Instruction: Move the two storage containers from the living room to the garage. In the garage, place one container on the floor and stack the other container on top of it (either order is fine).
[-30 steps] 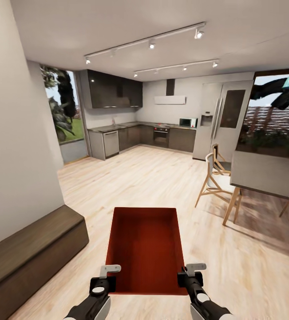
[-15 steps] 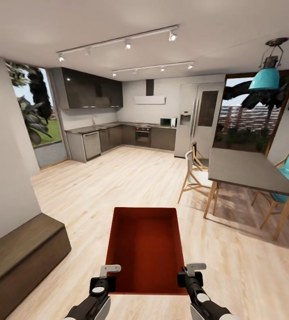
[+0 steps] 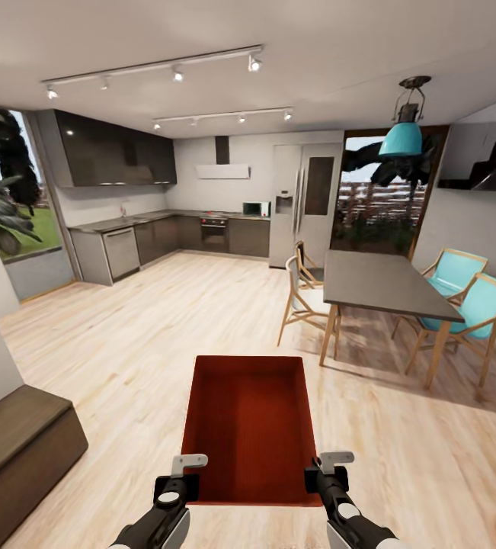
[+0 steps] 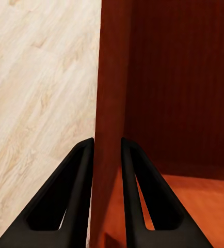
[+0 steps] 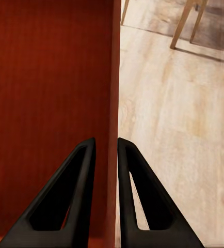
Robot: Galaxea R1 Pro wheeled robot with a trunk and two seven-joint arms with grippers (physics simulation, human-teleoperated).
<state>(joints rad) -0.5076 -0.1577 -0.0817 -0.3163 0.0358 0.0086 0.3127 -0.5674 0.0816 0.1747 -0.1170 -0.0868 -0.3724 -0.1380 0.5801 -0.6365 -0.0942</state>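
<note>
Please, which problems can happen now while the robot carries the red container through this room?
1. Each gripper, left gripper and right gripper, pinches only a thin side wall of the storage container; it may slip or tilt.
2. The dining table and wooden chair stand ahead on the right, so a turn that way could hit them.

Container: orange-red storage container (image 3: 249, 427) being carried over the light wood plank floor (image 3: 148, 335).
Grippers: left gripper (image 3: 184, 474) and right gripper (image 3: 325, 471) gripping its near corners.
Ahead: dining table (image 3: 381, 282), kitchen.
</note>
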